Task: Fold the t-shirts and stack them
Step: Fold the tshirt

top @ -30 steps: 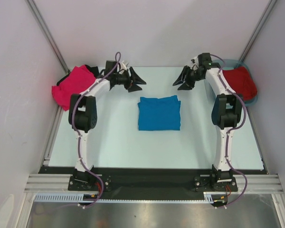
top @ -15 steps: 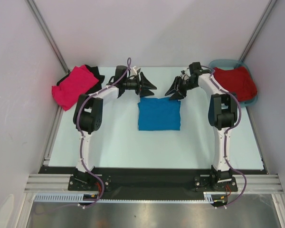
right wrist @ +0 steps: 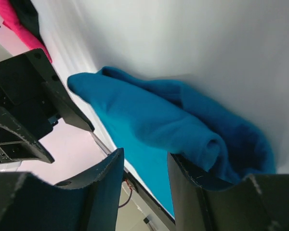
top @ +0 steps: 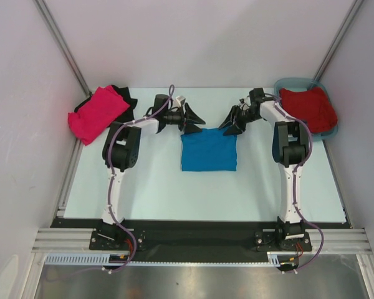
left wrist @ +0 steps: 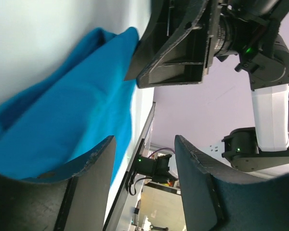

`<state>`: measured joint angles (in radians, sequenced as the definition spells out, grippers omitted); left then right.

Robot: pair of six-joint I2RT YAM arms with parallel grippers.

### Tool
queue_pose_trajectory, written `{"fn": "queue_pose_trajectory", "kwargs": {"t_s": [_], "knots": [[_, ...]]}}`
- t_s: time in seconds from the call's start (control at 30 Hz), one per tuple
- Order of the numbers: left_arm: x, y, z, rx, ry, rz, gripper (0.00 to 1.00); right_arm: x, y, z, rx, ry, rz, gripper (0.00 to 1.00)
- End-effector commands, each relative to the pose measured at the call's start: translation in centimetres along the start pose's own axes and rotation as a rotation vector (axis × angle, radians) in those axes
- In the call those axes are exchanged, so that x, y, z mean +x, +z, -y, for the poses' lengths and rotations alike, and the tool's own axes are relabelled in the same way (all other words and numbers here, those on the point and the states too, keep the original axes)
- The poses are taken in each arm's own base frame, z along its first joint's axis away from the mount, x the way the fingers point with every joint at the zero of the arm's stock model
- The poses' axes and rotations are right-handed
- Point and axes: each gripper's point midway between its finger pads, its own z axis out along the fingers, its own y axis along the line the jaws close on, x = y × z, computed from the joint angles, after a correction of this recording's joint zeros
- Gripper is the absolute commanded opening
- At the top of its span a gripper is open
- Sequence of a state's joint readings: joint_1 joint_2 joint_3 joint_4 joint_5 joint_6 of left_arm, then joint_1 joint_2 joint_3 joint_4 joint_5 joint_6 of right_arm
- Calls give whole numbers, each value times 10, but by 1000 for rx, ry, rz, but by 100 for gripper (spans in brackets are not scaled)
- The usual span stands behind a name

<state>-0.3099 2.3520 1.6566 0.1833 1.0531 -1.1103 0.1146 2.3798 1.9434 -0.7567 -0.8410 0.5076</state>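
Both arms have swung inward since a second ago, so the left fingers [left wrist: 77,192] and right fingers [right wrist: 72,202] now sit right at the far edge of the bright blue t-shirt [top: 209,151], one by each far corner. The pale worktop [top: 143,180] has that shirt about in its middle. It's folded flat into a neat near-square, a bit longer left to right, and I can't tell which way the collar points. Its far edge looks puffed up in the wrist views. The hot pink t-shirt [top: 98,114] is heaped far left, partly on the black t-shirt [top: 126,97]. The dark red t-shirt [top: 310,107] is crumpled in the teal tub [top: 297,80], far right. Both pairs of fingers are apart, with nothing pinched.
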Motion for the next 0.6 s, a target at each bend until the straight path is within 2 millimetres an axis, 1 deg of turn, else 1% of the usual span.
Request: {"fn": "queue_pose_trajectory", "kwargs": {"t_s": [0.0, 0.07, 0.17, 0.27, 0.3, 0.37, 0.47, 0.57], "knots": [[-7, 1, 10, 34, 44, -8, 58, -13, -1, 3, -4, -11, 31, 46], [-9, 3, 1, 26, 46, -7, 58, -17, 0, 9, 6, -30, 42, 46], [-17, 3, -3, 19, 67, 4, 57, -26, 2, 18, 23, -44, 62, 47], [-31, 1, -9, 10, 83, 25, 57, -37, -1, 24, 32, -34, 90, 46], [-35, 1, -9, 7, 90, 31, 57, -42, -4, 25, 34, -31, 104, 47], [-44, -3, -12, 2, 107, 51, 57, -46, -6, 28, 36, -33, 116, 47], [-52, -7, -22, -11, 95, 64, 57, -52, -6, 38, 47, -27, 128, 47], [-54, -11, -38, -33, 68, 68, 57, -56, -6, 49, 64, -16, 131, 46]]}}
